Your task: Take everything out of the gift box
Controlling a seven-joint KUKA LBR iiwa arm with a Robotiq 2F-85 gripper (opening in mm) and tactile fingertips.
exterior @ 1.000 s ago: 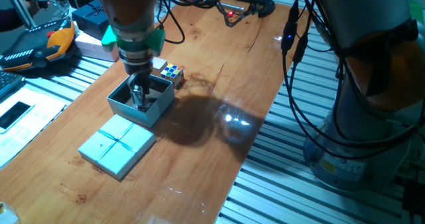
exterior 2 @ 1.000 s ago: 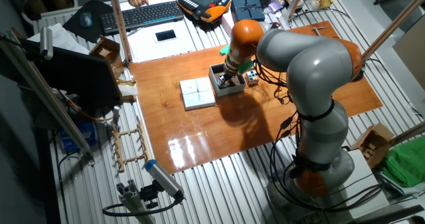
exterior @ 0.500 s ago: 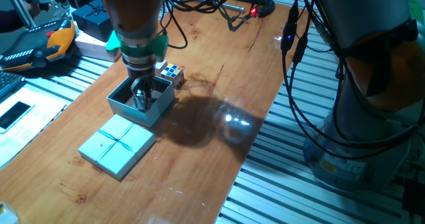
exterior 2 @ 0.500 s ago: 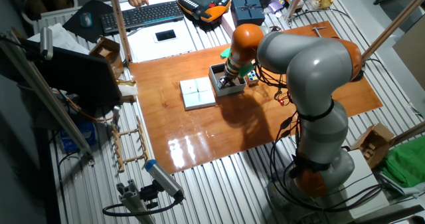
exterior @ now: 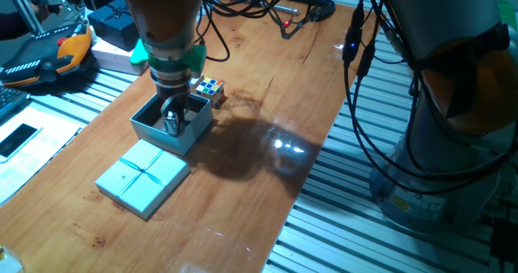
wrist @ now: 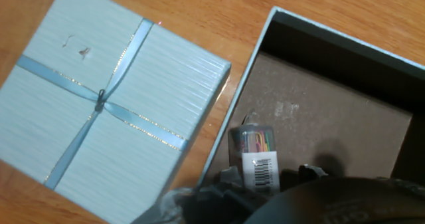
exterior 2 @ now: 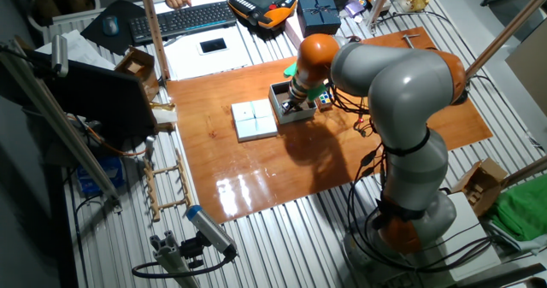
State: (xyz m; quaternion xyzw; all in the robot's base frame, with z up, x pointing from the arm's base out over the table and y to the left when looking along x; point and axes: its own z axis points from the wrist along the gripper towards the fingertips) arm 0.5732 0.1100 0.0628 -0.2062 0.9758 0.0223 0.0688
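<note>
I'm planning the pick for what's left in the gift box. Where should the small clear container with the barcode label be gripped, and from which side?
From above. The clear container lies on its side by the gift box wall near the lid; probably pinch across its round body, with the gripper turned so neither finger meets that wall.

Hand view: the claw (wrist: 279, 184) is cut off by the lower edge; its fingertips are dark and blurred, so their spacing cannot be judged. A small clear container (wrist: 254, 154) with a barcode label is partly covered by the claw; contact cannot be confirmed. The gift box (wrist: 398, 164) runs off the right edge. In one fixed view, the claw hides part of the box floor. The puzzle cube (exterior 2: 324, 99) is too small in the other fixed view.
</note>
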